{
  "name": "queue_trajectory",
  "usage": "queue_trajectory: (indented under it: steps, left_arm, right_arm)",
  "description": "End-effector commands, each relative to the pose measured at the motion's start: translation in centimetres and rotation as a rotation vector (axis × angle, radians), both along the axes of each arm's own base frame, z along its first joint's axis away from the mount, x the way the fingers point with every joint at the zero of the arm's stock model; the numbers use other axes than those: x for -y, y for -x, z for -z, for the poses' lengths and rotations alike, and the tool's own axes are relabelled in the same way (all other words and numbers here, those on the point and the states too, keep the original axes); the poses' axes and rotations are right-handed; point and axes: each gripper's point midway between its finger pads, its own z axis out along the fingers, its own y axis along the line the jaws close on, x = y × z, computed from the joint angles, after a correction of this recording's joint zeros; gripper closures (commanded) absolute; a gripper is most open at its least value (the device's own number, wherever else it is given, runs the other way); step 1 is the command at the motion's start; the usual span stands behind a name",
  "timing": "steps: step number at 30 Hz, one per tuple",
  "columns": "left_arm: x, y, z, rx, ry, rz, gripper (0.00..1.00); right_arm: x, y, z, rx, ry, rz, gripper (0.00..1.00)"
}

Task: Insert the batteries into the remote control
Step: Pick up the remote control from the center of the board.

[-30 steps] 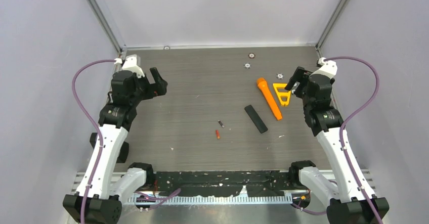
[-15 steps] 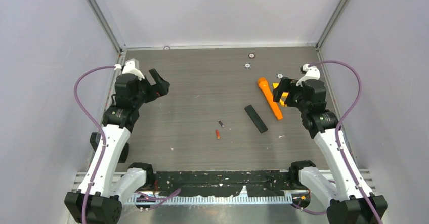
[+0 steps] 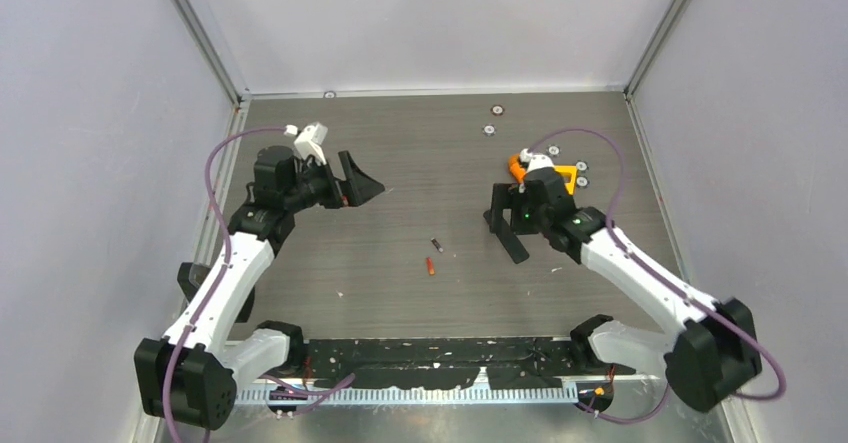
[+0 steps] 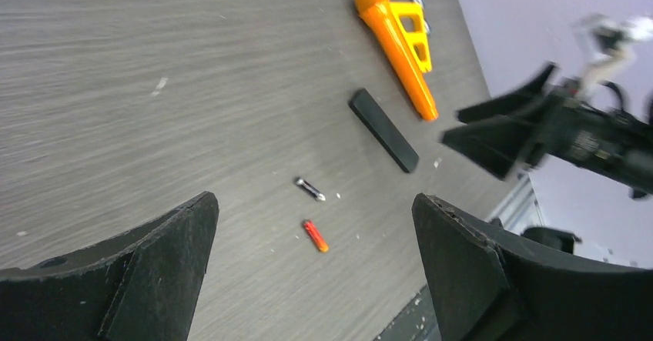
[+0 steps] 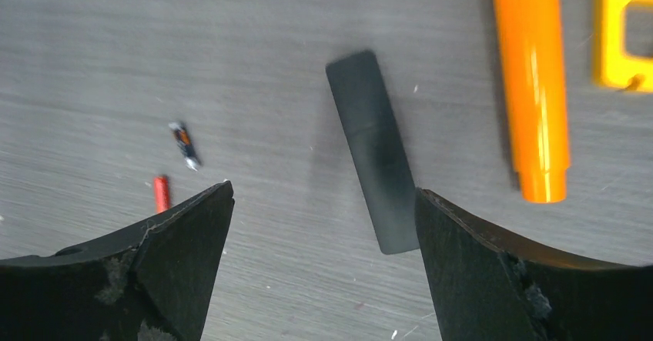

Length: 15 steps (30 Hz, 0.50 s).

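- While the right pincer point(image 3: 503, 215) hangs spread above the far end of the remote control point(image 3: 516, 248), which lies flat on the counter point(image 3: 400, 143), the top view suggests one risk. A close that catches only one edge could skid the slim bar away instead of lifting it. The left pincer point(image 3: 362, 181) is also spread and holds nothing. It is well apart from the red-orange battery point(image 3: 431, 265) and the dark grey battery point(image 3: 436, 244), which lie loose near mid-counter, close together but not touching.
- From the left wrist, both batteries show ahead in the gap between the spread fingers, tiny and round. I judge that a finger landing off-centre would roll or flick one away. The right pincer hovers near the remote control, so both arms reaching for the centre could knock together.
- From the right wrist, the remote control lies slanted in the gap, closer to one finger than the other. The flashlight point(image 5: 531, 87) lies just beside it, with the yellow frame point(image 5: 624, 33) beyond. A finger coming down wide could strike the flashlight and set it rolling. No open battery compartment shows on the face turned up, so pressing batteries in now would likely fail.
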Motion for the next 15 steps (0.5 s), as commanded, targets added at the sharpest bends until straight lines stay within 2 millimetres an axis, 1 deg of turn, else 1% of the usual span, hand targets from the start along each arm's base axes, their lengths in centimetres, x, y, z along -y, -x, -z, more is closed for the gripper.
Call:
queue_trajectory:
  steps: [1, 2, 3, 4, 5, 6, 7, 8, 9, 10, 11, 12, 13, 14, 15]
  left_arm:
    - [2.7, 1.1, -1.4, 0.057, 0.053, 0.129, 0.0]
    - [2.8, 1.2, -1.2, 0.05, 0.054, 0.13, 0.0]
    - [2.8, 1.2, -1.0, 0.044, 0.055, 0.128, 0.0]
    - [2.7, 1.2, -0.9, 0.041, 0.055, 0.123, 0.0]
    - [2.7, 1.2, -0.8, 0.04, 0.053, 0.117, 0.01]
    - [2.5, 1.2, -0.7, 0.041, 0.048, 0.109, 0.01]
    - [2.4, 1.1, -0.7, 0.044, 0.043, 0.098, 0.01]
    - [2.2, 1.1, -0.6, 0.047, 0.036, 0.086, 0.0]
    - [2.0, 0.9, -0.7, 0.055, 0.029, 0.071, 0.01]
    - [1.7, 0.9, -0.8, 0.06, 0.022, 0.056, 0.0]
    - [1.5, 0.8, -0.8, 0.066, 0.013, 0.041, 0.0]
    - [1.2, 0.7, -0.9, 0.074, 0.005, 0.025, 0.0]
    - [0.9, 0.5, -0.9, 0.079, -0.004, 0.006, 0.0]
    - [0.5, 0.4, -0.8, 0.077, -0.017, -0.02, 0.01]
    - [0.2, 0.3, -0.8, 0.079, -0.029, -0.039, 0.0]
  right_arm:
    - [0.0, 0.0, 3.5, -0.128, 0.115, 0.067, 0.07]
    - [0.1, 0.1, 4.6, -0.17, 0.149, 0.068, 0.07]
    - [0.2, -0.1, 4.8, -0.18, 0.167, 0.075, 0.07]
    - [0.4, 0.1, 5.8, -0.216, 0.195, 0.074, 0.06]
    - [0.5, -0.1, 5.9, -0.22, 0.209, 0.073, 0.06]
    - [0.6, 0.0, 6.7, -0.245, 0.235, 0.069, 0.06]
    - [0.7, -0.2, 6.7, -0.248, 0.246, 0.07, 0.06]
    - [0.8, 0.0, 7.5, -0.275, 0.27, 0.061, 0.06]
    - [0.6, -0.2, 7.5, -0.283, 0.273, 0.054, 0.06]
    - [0.7, 0.0, 8.4, -0.316, 0.293, 0.043, 0.06]
    - [0.4, -0.2, 8.4, -0.323, 0.291, 0.035, 0.07]
    - [0.5, 0.1, 9.3, -0.361, 0.312, 0.034, 0.08]
    - [0.5, -0.1, 9.3, -0.367, 0.318, 0.037, 0.08]
    - [0.6, 0.2, 10.1, -0.4, 0.335, 0.039, 0.09]
    - [0.6, 0.1, 10.2, -0.408, 0.339, 0.042, 0.1]
